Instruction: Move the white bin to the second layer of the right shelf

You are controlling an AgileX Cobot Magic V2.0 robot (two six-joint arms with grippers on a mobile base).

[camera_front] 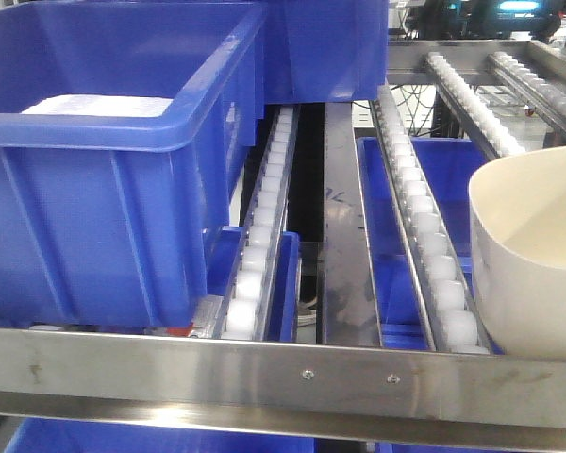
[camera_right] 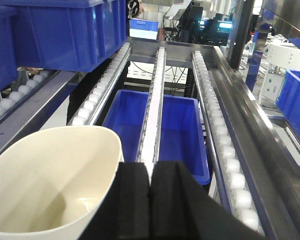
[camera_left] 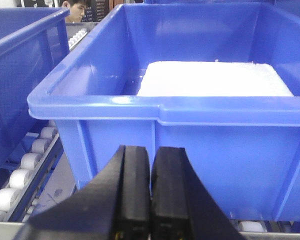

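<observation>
Front view first: white bin (camera_front: pixel 533 250) sits at the right end of the roller shelf (camera_front: pixel 434 260), just behind its steel rail (camera_front: pixel 283 377), right of a blue crate (camera_front: pixel 104 179). Left wrist view: my left tool (camera_left: pixel 150 200) is pinched together, empty. Right wrist view: my right tool (camera_right: pixel 150 200) is likewise clamped on nothing, beside the bin's rim. Placement has not begun; I cannot tell if the bin rests fully.

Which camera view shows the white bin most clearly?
The right wrist view: the white bin shows its open rim and empty inside, beside the right gripper. The front view shows only part of its wall and rim at the right edge. The left wrist view shows none of it.
</observation>
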